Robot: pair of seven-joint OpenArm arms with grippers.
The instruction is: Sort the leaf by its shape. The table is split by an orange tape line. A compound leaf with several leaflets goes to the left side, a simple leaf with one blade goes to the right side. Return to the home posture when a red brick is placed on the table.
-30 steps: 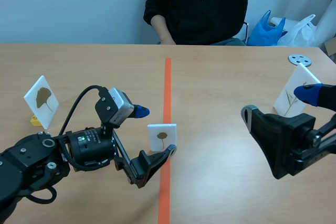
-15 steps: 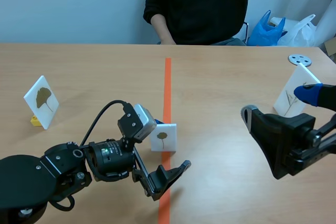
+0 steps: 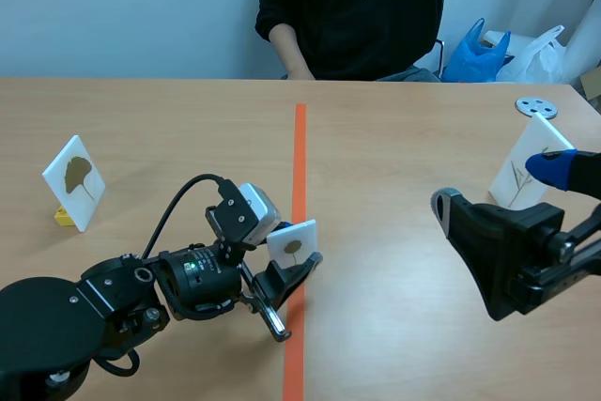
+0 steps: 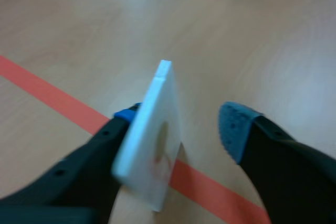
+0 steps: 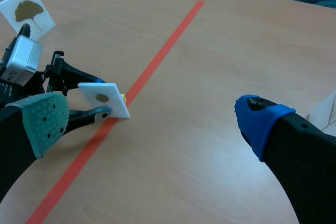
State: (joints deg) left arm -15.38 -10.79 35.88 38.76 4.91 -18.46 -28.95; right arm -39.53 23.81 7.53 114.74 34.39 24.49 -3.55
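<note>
A small white card (image 3: 293, 246) bearing one brownish single-blade leaf stands tilted on the orange tape line (image 3: 300, 152). It sits between the fingers of my left gripper (image 3: 291, 254). In the left wrist view the card (image 4: 152, 135) leans against one finger, while a gap separates it from the other blue pad (image 4: 233, 127). The left gripper (image 4: 181, 121) is still open around it. My right gripper (image 3: 498, 185) hovers open at the right, well away from the card (image 5: 104, 98), with nothing between its fingers (image 5: 152, 119).
A white card with a ginkgo leaf (image 3: 73, 180) stands at the left on a yellow holder (image 3: 62, 217). Another leaf card (image 3: 526, 171) stands at the right behind my right gripper. A metal disc (image 3: 535, 106) lies far right. A person (image 3: 352, 11) sits across the table.
My left gripper moved in around the card and its fingers narrowed a lot. The card tipped from upright to tilted. The right arm stayed put.
</note>
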